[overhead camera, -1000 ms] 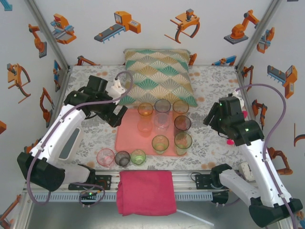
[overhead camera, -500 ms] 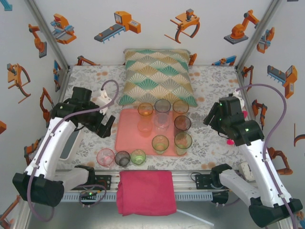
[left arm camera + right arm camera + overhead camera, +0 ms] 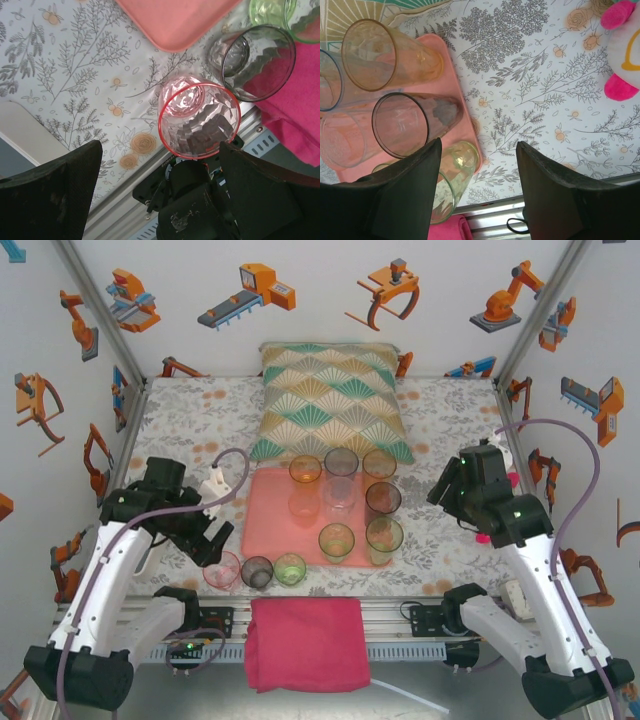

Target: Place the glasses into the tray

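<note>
Claw, left [image 3: 160,150]: released, with black matte fingers [image 3: 55,195] spread wide, well above the table's near-left part.
Pink glass [image 3: 199,120]: upright on the table, off the tray, framed between those fingers. It had a red rim and a faceted see-through wall. Contact with the fingers could not be told.
Neighbours: a smoky grey glass [image 3: 230,52] and a green glass [image 3: 270,12] stood in a row with it, before the tray's front edge.
Claw, right [image 3: 479,145]: released and grasping nothing, dark fingers [image 3: 555,200] apart, above the table by the tray's right rim.
Tray [image 3: 272,525]: salmon-pink, flat, with rounded corners and a low rim, mid-table. Eight glasses stood in it, among them an amber glass [image 3: 305,470], a dark smoky glass [image 3: 382,498] and a pale green glass [image 3: 336,540].
Table [image 3: 185,425]: covered in pale fabric printed with grey sprigs and orange blossoms.
Cloth [image 3: 305,642]: magenta, folded, over the front rail.
Cushion [image 3: 335,400]: teal-and-beige fan pattern, just behind the tray.
Toy [image 3: 625,50]: white-and-pink plush, at the table's right.
Walls [image 3: 320,270]: white, dotted with orange robot cartoons.
</note>
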